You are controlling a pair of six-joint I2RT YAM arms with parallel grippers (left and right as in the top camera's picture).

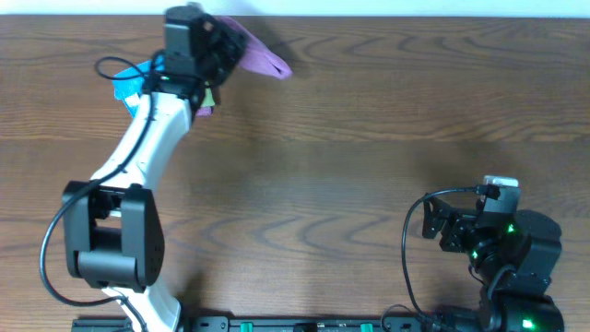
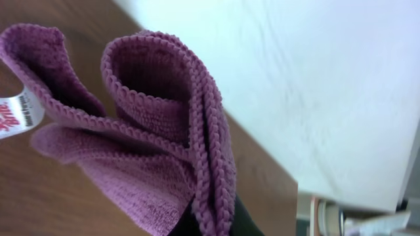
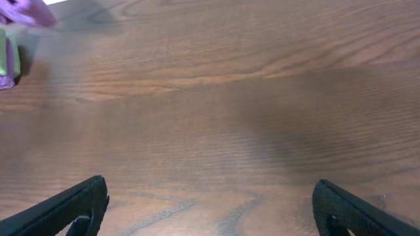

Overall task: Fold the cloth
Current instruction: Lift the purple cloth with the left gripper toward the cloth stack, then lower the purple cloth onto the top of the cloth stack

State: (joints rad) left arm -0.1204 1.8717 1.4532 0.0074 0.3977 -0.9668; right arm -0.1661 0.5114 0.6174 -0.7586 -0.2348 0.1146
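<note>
The lilac cloth [image 1: 265,61] hangs bunched at the table's far left back, lifted off the wood. My left gripper [image 1: 224,48] is shut on it. In the left wrist view the cloth [image 2: 151,151] fills much of the frame's left half in loose folds, its stitched edges pinched between my dark fingers [image 2: 246,223] at the bottom. Its small white tag [image 2: 14,115] shows at the left edge. My right gripper [image 1: 430,221] rests near the front right, far from the cloth. It stands wide open over bare wood [image 3: 210,210]. The cloth [image 3: 25,12] shows only as a small patch in the right wrist view's top left corner.
A bright blue cloth [image 1: 129,85] lies under the left arm at the back left. A yellow-green scrap [image 1: 210,95] sits beside it and also shows in the right wrist view [image 3: 6,58]. The table's back edge meets a white wall [image 2: 315,78].
</note>
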